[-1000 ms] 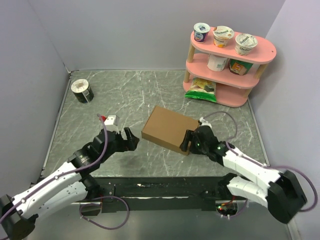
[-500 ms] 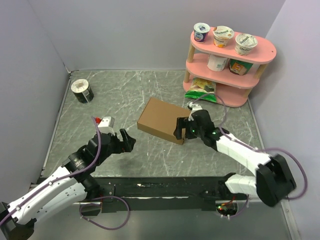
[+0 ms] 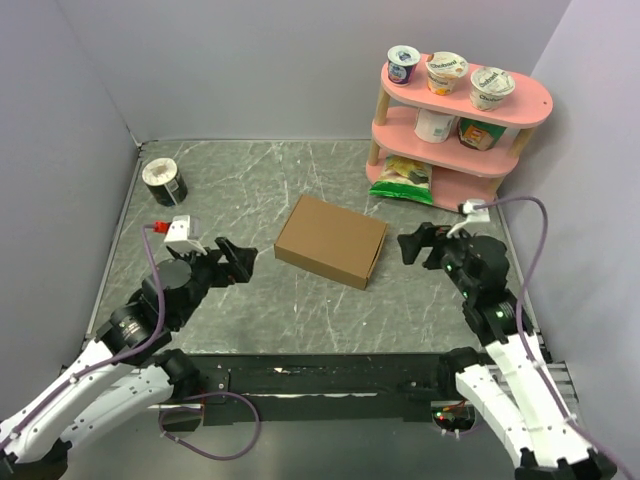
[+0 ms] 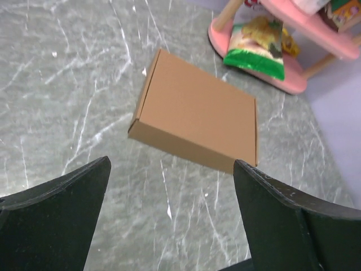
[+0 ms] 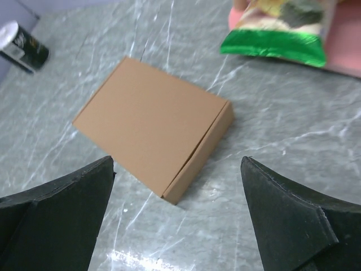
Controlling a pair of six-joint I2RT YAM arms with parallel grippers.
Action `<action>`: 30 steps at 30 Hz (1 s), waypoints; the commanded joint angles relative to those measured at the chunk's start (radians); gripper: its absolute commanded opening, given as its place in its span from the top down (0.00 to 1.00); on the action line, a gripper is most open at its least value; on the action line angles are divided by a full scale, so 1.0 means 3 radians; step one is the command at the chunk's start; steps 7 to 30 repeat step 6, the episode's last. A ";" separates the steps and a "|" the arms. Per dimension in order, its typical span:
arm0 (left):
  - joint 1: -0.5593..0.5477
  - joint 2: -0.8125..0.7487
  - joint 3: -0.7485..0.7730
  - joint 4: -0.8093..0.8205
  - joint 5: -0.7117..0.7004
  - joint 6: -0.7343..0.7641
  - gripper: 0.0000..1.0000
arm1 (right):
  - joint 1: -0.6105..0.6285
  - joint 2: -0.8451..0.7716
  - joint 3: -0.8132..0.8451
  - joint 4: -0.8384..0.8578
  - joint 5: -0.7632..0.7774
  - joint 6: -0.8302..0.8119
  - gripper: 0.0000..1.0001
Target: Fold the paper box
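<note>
brown cardboard, closed into a shallow flat carton: the paper box lies on the grey marbled tabletop, between the two claws and touching neither. the left claw hangs just left of it, jaws spread wide with nothing in them. from its own camera the box sits ahead, framed in the gap between the fingers. the right claw is likewise wide apart and empty, near the box's right end. a pink shelf stands beyond the right claw, apart from the box.

judging by the shut lid and square corners, the folding looks done or nearly so. the side facing the right claw shows a seam where the front flap tucks in. it seems flush, though a small gap would be hard to tell. to finish well, draw both claws off without brushing the box, since a light carton would likely slide at a nudge. if the flap needs seating, press flat on the lid with one claw while the other steadies the far side.
</note>
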 commanded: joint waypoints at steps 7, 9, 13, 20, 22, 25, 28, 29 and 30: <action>0.0016 0.0092 0.0196 -0.0064 -0.0261 0.0003 0.04 | -0.0183 -0.0285 -0.0014 -0.0195 -0.0146 -0.0035 0.00; 0.0016 0.0092 0.0196 -0.0064 -0.0261 0.0003 0.04 | -0.0183 -0.0285 -0.0014 -0.0195 -0.0146 -0.0035 0.00; 0.0016 0.0092 0.0196 -0.0064 -0.0261 0.0003 0.04 | -0.0183 -0.0285 -0.0014 -0.0195 -0.0146 -0.0035 0.00; 0.0016 0.0092 0.0196 -0.0064 -0.0261 0.0003 0.04 | -0.0183 -0.0285 -0.0014 -0.0195 -0.0146 -0.0035 0.00; 0.0016 0.0092 0.0196 -0.0064 -0.0261 0.0003 0.04 | -0.0183 -0.0285 -0.0014 -0.0195 -0.0146 -0.0035 0.00; 0.0016 0.0092 0.0196 -0.0064 -0.0261 0.0003 0.04 | -0.0183 -0.0285 -0.0014 -0.0195 -0.0146 -0.0035 0.00; 0.0016 0.0092 0.0196 -0.0064 -0.0261 0.0003 0.04 | -0.0183 -0.0285 -0.0014 -0.0195 -0.0146 -0.0035 0.00; 0.0016 0.0092 0.0196 -0.0064 -0.0261 0.0003 0.04 | -0.0183 -0.0285 -0.0014 -0.0195 -0.0146 -0.0035 0.00; 0.0016 0.0092 0.0196 -0.0064 -0.0261 0.0003 0.04 | -0.0183 -0.0285 -0.0014 -0.0195 -0.0146 -0.0035 0.00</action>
